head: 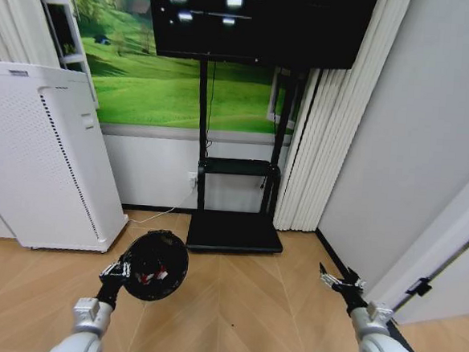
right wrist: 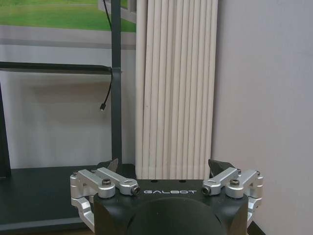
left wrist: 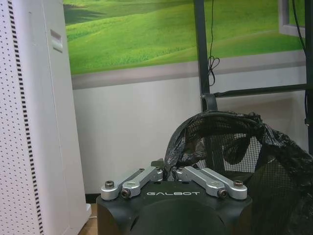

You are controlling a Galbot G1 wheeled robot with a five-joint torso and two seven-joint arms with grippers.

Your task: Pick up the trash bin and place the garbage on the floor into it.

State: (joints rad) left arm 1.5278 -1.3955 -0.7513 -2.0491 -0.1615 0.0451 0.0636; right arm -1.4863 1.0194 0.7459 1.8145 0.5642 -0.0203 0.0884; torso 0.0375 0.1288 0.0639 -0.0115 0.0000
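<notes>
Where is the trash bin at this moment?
In the head view the trash bin is low on the robot's left, held at its rim by the left gripper, between the white appliance and the black TV stand.

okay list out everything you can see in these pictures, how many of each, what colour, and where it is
trash bin: one, black mesh with black bag liner, held off the floor at front left, red and white items inside
air purifier: one, white perforated, on the floor at left against the wall
TV screen: one, black, atop its stand
TV stand: one, black, on the floor at centre against the wall
landscape mural: one, green, on the wall behind
curtain: one, off-white pleated, right of the stand
floor: light wood
left hand: one, shut on the bin's rim
right hand: one, open, empty, front right
</notes>
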